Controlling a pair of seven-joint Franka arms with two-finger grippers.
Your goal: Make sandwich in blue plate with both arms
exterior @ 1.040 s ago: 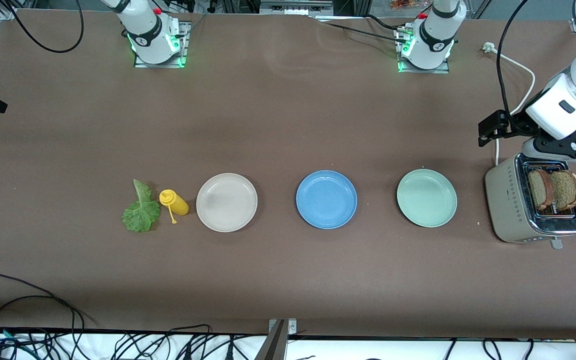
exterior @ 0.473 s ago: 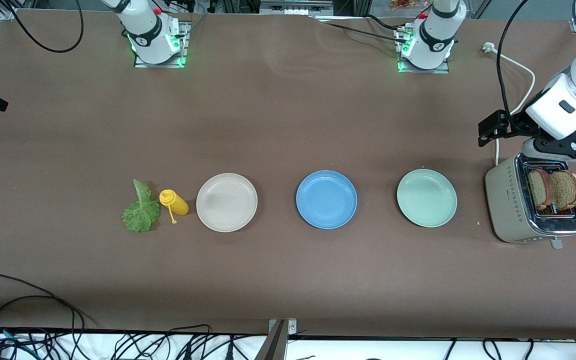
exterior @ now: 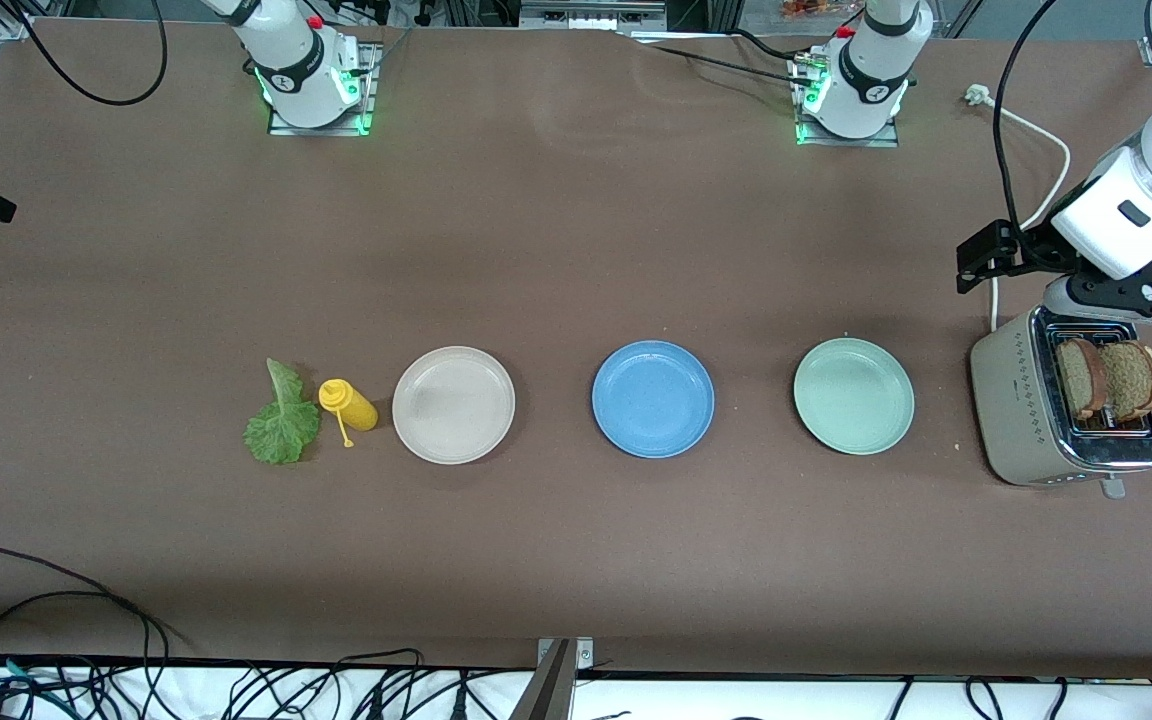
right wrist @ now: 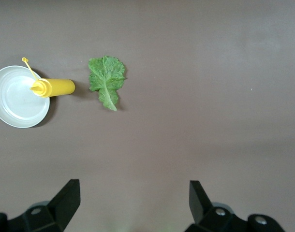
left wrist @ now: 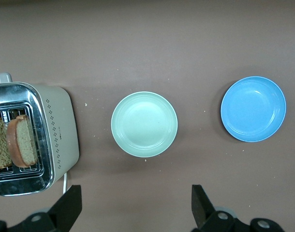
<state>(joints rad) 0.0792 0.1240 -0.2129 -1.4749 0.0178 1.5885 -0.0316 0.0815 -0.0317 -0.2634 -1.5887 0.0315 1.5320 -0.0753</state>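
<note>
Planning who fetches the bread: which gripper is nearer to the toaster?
Left. The left gripper, open, is up over the table beside the toaster and the pale green plate. The right gripper, open, is up over the table near the lettuce leaf.

Left claw point(left wrist: 133, 205) and right claw point(right wrist: 132, 200) both hang high, fingers spread wide.

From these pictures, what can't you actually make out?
- Two brown bread slices: lower halves hidden in the slots of the beige toaster in the front view; cut by the edge in the left wrist view.
- Left gripper and right gripper: only the open fingers' inner tips show at each wrist view's edge.
- Yellow squeeze bottle: any label is too small.
</note>
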